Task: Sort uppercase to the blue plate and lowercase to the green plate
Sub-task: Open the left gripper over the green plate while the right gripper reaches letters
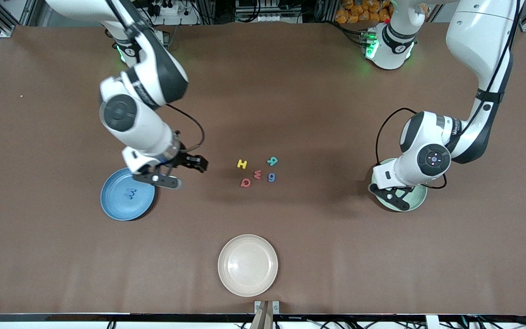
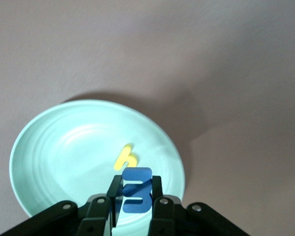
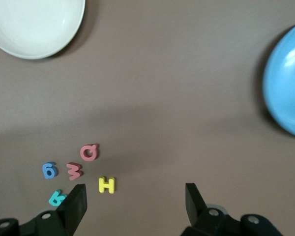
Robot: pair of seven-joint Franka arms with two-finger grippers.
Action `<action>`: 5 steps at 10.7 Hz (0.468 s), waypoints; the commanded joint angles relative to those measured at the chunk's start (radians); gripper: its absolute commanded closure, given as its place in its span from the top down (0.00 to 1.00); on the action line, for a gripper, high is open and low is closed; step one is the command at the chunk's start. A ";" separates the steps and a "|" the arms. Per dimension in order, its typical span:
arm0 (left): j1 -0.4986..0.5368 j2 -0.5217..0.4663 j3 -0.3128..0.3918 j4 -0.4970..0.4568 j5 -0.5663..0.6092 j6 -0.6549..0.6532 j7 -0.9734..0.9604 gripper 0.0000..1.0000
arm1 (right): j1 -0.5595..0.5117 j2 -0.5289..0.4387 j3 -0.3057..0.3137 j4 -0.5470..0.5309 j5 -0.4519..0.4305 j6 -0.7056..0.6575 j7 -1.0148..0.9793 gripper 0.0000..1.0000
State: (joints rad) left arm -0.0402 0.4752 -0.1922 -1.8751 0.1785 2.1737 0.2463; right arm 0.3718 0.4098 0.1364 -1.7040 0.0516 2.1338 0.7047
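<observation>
The left gripper (image 2: 134, 196) hangs over the green plate (image 1: 420, 200) at the left arm's end of the table, its fingers clenched on the blue m (image 2: 136, 196). The letter stands on edge between the fingertips, its flat face toward the wrist camera and its long axis running up out of the grip. Under it, in the plate, lies the yellow h (image 2: 125, 157), flat, its tall stem slanting across the plate's floor.

The right gripper (image 1: 177, 172) is up over bare table just beside the blue plate (image 1: 113, 204), toward the middle of the table, with its fingers (image 3: 74, 206) spread wide and nothing between them. The blue W (image 1: 130, 193) lies flat in the blue plate (it could as well be read as an M).

Five letters lie flat in a loose cluster at the table's middle, apart from one another. The yellow H (image 1: 242, 163) and teal R (image 1: 272, 161) are farther from the front camera; the red w (image 1: 257, 174), blue g (image 1: 271, 177) and red Q (image 1: 245, 183) are nearer to it. The H's two bars lie roughly crosswise to the table's length. A cream plate (image 1: 247, 264) sits empty, nearest the front camera.
</observation>
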 commanded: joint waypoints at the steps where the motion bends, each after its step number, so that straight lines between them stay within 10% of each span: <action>1: 0.031 -0.037 0.060 -0.056 -0.028 0.026 0.095 0.00 | 0.085 0.110 -0.001 0.017 -0.100 0.095 0.149 0.88; 5: 0.092 -0.009 0.082 -0.056 -0.065 0.080 0.183 0.07 | 0.179 0.230 0.000 0.014 -0.162 0.222 0.280 0.86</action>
State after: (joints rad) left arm 0.0529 0.4758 -0.1081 -1.9165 0.1649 2.2360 0.4058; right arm 0.5373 0.6100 0.1370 -1.7059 -0.0831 2.3360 0.9444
